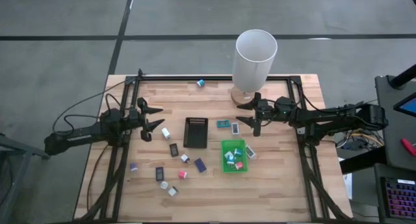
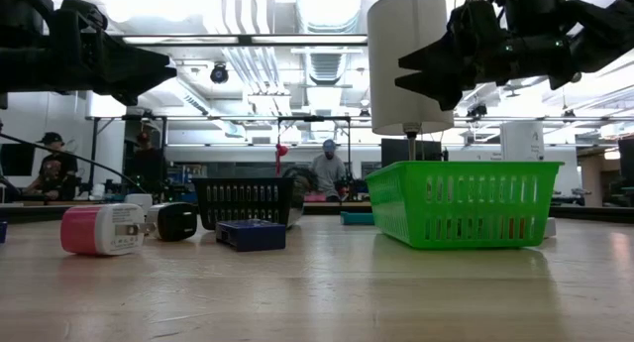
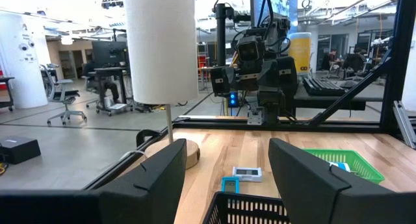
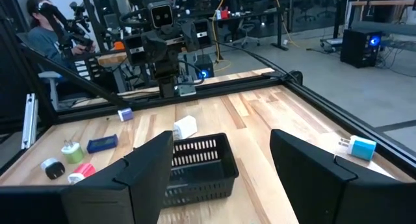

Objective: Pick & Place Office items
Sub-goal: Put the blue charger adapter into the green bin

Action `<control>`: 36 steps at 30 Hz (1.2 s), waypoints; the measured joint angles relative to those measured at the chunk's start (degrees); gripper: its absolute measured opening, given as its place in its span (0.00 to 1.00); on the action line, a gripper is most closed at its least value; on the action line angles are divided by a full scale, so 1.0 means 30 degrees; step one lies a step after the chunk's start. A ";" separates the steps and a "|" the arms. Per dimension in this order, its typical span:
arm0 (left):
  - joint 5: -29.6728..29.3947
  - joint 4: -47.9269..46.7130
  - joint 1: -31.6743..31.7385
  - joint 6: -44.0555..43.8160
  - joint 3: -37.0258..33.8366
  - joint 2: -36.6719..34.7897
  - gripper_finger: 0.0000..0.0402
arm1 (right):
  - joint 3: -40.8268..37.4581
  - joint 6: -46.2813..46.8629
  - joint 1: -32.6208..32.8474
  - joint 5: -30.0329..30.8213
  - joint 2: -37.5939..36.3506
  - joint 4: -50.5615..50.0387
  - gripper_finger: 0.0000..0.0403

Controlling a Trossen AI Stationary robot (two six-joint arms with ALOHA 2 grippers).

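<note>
Pink-and-white charger plug lies nearest the low camera, with a black plug and a dark blue block just beyond it, all loose on the table.

Left gripper: jaws spread apart and empty, hovering over the table's 9 o'clock side, just beside a white block.

Right gripper: jaws likewise spread and empty, hovering at about 1 o'clock of the table's centre, near the base of the white lamp.

Green tray, at 4 o'clock of the black ribbed tray, holds a few small pieces, white, teal and pink-red; these appear sorted. The black tray appears empty.

Remaining office items: two teal-and-white packets between the trays and the lamp; a teal block alone at the 12 o'clock edge; some ten pieces scattered at 7 to 8 o'clock of the black tray.

Judgement: the task is early; most pieces are still to be placed.
</note>
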 joint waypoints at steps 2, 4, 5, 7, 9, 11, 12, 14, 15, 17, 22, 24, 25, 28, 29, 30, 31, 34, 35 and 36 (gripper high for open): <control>0.0000 0.0000 0.0004 0.0000 0.0003 0.0000 0.56 | 0.0000 0.0007 0.0000 0.0007 0.0000 -0.0007 0.63; 0.0003 0.0000 0.0007 0.0000 0.0007 0.0000 0.56 | 0.0000 0.0000 0.0000 0.0015 0.0000 0.0000 0.62; -0.0001 -0.0002 0.0003 0.0000 0.0000 0.0000 0.56 | 0.0000 0.0000 0.0000 0.0015 0.0000 0.0000 0.62; -0.0002 0.0002 0.0007 0.0000 0.0000 0.0000 0.56 | 0.0000 0.0000 0.0000 0.0024 0.0007 -0.0005 0.62; -0.0002 0.0002 0.0004 0.0000 0.0004 0.0000 0.56 | 0.0000 0.0000 0.0000 0.0044 0.0007 0.0000 0.61; -0.0002 0.0002 0.0007 0.0000 0.0000 0.0000 0.56 | 0.0000 0.0000 0.0000 0.0044 0.0007 0.0000 0.61; -0.0002 0.0002 0.0003 0.0000 0.0001 0.0000 0.56 | 0.0000 0.0000 0.0000 0.0044 0.0007 0.0000 0.61; 0.0003 -0.0005 0.0000 0.0000 0.0005 0.0000 0.56 | 0.0000 -0.0001 0.0000 0.0044 0.0007 0.0000 0.62; -0.0002 0.0002 0.0003 0.0000 0.0000 0.0000 0.56 | 0.0000 0.0000 0.0000 0.0044 0.0007 0.0000 0.62; -0.0002 0.0000 0.0002 0.0000 0.0004 0.0000 0.56 | 0.0000 -0.0002 0.0000 0.0044 0.0007 0.0000 0.63; -0.0002 0.0002 0.0000 0.0025 0.0002 0.0000 0.56 | 0.0000 -0.0007 0.0000 0.0036 0.0007 0.0000 0.63; -0.0104 0.0002 0.0015 0.0222 0.0003 0.0000 0.56 | 0.0000 -0.0007 0.0000 0.0036 0.0007 0.0000 0.62; -0.0243 0.0002 0.0015 0.0074 0.0007 0.0000 0.56 | 0.0000 -0.0003 0.0000 0.0036 0.0007 0.0000 0.62; -0.1287 0.0002 0.0015 -0.1426 0.0007 0.0062 0.56 | 0.0000 -0.0007 0.0000 0.0036 0.0007 0.0000 0.61; -0.1801 -0.0005 0.0015 -0.1463 0.0007 0.0148 0.56 | 0.0000 -0.0007 0.0000 0.0036 0.0007 0.0000 0.61; -0.2251 -0.0005 0.0015 -0.1514 0.0003 0.0288 0.56 | 0.0000 -0.0007 0.0000 0.0036 0.0007 -0.0007 0.61; -0.2562 0.0005 0.0015 -0.1585 0.0004 0.0429 0.56 | 0.0000 -0.0007 0.0000 0.0033 0.0007 0.0000 0.61; -0.2644 0.0243 0.0015 -0.1486 0.0108 0.1054 0.56 | 0.0000 -0.0007 0.0000 0.0029 0.0007 0.0000 0.62; -0.2639 0.0137 0.0015 -0.1505 0.0362 0.1385 0.56 | 0.0000 -0.0007 0.0000 0.0029 0.0007 0.0000 0.62; -0.2636 0.0162 0.0015 -0.1628 0.0719 0.1761 0.56 | -0.0007 -0.0007 0.0000 0.0026 0.0007 0.0000 0.62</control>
